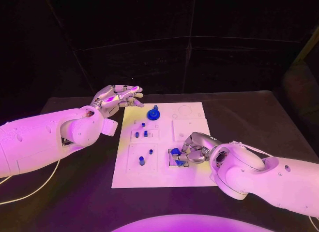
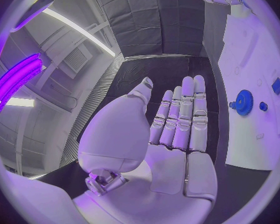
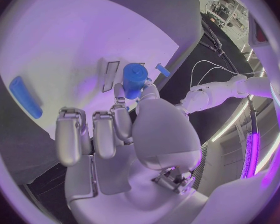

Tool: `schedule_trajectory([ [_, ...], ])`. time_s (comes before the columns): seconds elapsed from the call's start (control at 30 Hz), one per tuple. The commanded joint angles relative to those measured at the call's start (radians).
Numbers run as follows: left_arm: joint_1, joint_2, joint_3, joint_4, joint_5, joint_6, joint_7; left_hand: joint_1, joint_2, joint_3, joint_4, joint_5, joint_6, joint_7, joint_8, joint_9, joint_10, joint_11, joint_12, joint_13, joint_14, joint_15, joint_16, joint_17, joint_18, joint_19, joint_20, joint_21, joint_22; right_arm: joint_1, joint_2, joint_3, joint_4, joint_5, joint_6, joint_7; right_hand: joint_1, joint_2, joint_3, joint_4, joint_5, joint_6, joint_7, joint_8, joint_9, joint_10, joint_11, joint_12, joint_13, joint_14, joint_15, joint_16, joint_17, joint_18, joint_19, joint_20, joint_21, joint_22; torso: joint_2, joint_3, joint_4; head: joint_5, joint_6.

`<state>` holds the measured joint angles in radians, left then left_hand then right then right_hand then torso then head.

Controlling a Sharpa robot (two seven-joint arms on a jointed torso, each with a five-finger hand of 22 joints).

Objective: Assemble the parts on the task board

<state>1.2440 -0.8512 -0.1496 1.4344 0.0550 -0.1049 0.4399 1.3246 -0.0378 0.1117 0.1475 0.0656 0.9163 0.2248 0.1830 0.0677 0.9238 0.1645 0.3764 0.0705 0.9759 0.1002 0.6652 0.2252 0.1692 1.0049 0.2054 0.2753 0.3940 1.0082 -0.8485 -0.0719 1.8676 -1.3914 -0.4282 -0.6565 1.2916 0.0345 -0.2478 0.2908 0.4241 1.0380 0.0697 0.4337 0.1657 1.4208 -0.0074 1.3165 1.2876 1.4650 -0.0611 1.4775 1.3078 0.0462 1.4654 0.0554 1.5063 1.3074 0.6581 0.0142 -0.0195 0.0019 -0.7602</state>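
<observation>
The right hand (image 1: 190, 151) is above the task board (image 1: 194, 174), at about four o'clock from the board's centre, and it pinches a blue cylinder part (image 3: 134, 80) between thumb and a fingertip, its other fingers curled beside it. In the head view the same part (image 1: 176, 153) shows just at the hand's fingertips, over a dark-edged square recess near the board's lower right.

Over at ten o'clock, off the board's far left corner, the left hand (image 1: 117, 98) hangs above the black table (image 1: 271, 116), released, fingers straight and apart, holding nothing.

A blue gear part (image 1: 154, 114) stands at twelve o'clock on the board. Smaller blue pieces (image 1: 142, 133) sit left of centre, and one more peg (image 1: 142, 160) at seven o'clock.
</observation>
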Motion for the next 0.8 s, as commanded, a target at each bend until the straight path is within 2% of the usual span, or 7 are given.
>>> schedule_trajectory([
  [0.03,0.001,0.001,0.001,0.002,0.004,0.011,0.004,0.003,0.004,-0.007,0.001,0.0,-0.005,0.0,0.005,0.0,-0.008,-0.002,0.007,-0.001,0.008,0.0,-0.005,-0.002,0.013,0.01,0.0,-0.004,-0.001,0.001,0.009,0.0,-0.009,-0.022,0.023,-0.02,-0.009,0.0,-0.006,0.0,-0.005,0.005,-0.003,0.002,-0.001,0.007,0.0,0.005,0.0,0.066,-0.008,0.004,0.043,-0.02,0.03,-0.009,0.005,0.169,0.0,0.0004,-0.0004,0.001,0.0],
  [0.33,0.001,0.004,0.001,0.0,0.004,0.01,0.003,0.005,0.004,-0.007,0.001,0.0,-0.005,0.0,0.005,0.0,-0.009,-0.002,0.007,-0.001,0.008,0.0,-0.005,-0.002,0.013,0.01,0.0,-0.005,-0.001,0.001,0.038,0.0,-0.022,-0.052,0.011,-0.018,-0.026,0.004,-0.019,0.0,-0.035,0.006,-0.005,0.007,0.007,0.007,-0.002,0.001,0.001,0.066,-0.01,0.004,0.043,-0.02,0.029,-0.01,0.005,0.169,-0.001,0.0009,-0.0013,0.003,0.003],
  [0.4,0.001,0.005,0.001,-0.001,0.004,0.009,0.002,0.005,0.004,-0.007,0.001,0.0,-0.005,0.0,0.005,0.0,-0.009,-0.002,0.007,-0.001,0.008,0.0,-0.005,-0.002,0.013,0.01,0.0,-0.005,-0.001,0.001,0.041,0.0,-0.023,-0.057,0.012,-0.018,-0.04,0.006,-0.028,-0.001,-0.08,0.005,-0.006,0.01,0.011,0.008,-0.002,0.0,0.002,0.065,-0.01,0.003,0.043,-0.02,0.03,-0.011,0.005,0.17,-0.001,0.0004,-0.001,0.002,0.003],
  [0.43,0.001,0.005,0.001,-0.001,0.004,0.007,0.002,0.005,0.004,-0.007,0.0,0.0,-0.005,0.0,0.005,0.0,-0.009,-0.002,0.007,-0.001,0.008,0.0,-0.005,-0.002,0.013,0.01,0.0,-0.005,-0.002,0.001,0.043,0.0,-0.024,-0.059,0.014,-0.018,-0.059,0.006,-0.04,0.0,-0.148,0.003,-0.006,0.012,0.015,0.006,-0.002,-0.005,0.0,0.065,-0.01,0.002,0.041,-0.02,0.03,-0.012,0.005,0.17,-0.001,0.0003,-0.001,0.001,0.004],
  [0.5,0.001,0.005,0.001,-0.001,0.004,0.006,0.002,0.006,0.004,-0.007,0.0,0.0,-0.006,0.0,0.005,0.0,-0.009,-0.002,0.007,-0.001,0.008,0.0,-0.005,-0.002,0.013,0.01,0.0,-0.005,-0.002,0.001,0.044,0.0,-0.025,-0.061,0.017,-0.019,-0.087,0.003,-0.053,0.0,-0.218,0.001,-0.006,0.014,0.02,0.002,-0.002,-0.014,-0.006,0.064,-0.01,0.001,0.039,-0.02,0.029,-0.012,0.004,0.169,0.0,0.0004,-0.001,0.001,0.004],
  [0.6,0.001,0.005,0.001,-0.001,0.004,0.005,0.001,0.007,0.004,-0.008,0.0,0.0,-0.007,0.0,0.005,0.0,-0.01,-0.001,0.007,-0.001,0.008,0.0,-0.005,-0.002,0.013,0.01,0.001,-0.005,-0.003,0.001,0.044,0.0,-0.026,-0.066,0.017,-0.019,-0.137,-0.019,-0.057,0.003,-0.31,-0.005,-0.004,0.018,0.028,-0.004,-0.002,-0.027,-0.013,0.063,-0.009,-0.002,0.035,-0.02,0.028,-0.011,0.003,0.169,0.0,0.0007,-0.0016,0.002,0.003],
  [0.8,0.001,0.005,0.001,-0.001,0.004,0.004,0.0,0.007,0.004,-0.008,0.0,0.0,-0.007,0.0,0.005,0.0,-0.01,-0.001,0.007,-0.001,0.008,0.0,-0.005,-0.002,0.013,0.01,0.001,-0.005,-0.003,0.001,0.039,0.0,-0.019,-0.091,0.009,-0.021,-0.25,-0.092,0.014,0.006,-0.367,-0.015,-0.003,0.024,0.042,-0.01,0.001,-0.047,-0.022,0.062,-0.008,-0.008,0.029,-0.019,0.025,-0.009,0.001,0.166,-0.001,0.0011,-0.0007,0.003,0.003],
])
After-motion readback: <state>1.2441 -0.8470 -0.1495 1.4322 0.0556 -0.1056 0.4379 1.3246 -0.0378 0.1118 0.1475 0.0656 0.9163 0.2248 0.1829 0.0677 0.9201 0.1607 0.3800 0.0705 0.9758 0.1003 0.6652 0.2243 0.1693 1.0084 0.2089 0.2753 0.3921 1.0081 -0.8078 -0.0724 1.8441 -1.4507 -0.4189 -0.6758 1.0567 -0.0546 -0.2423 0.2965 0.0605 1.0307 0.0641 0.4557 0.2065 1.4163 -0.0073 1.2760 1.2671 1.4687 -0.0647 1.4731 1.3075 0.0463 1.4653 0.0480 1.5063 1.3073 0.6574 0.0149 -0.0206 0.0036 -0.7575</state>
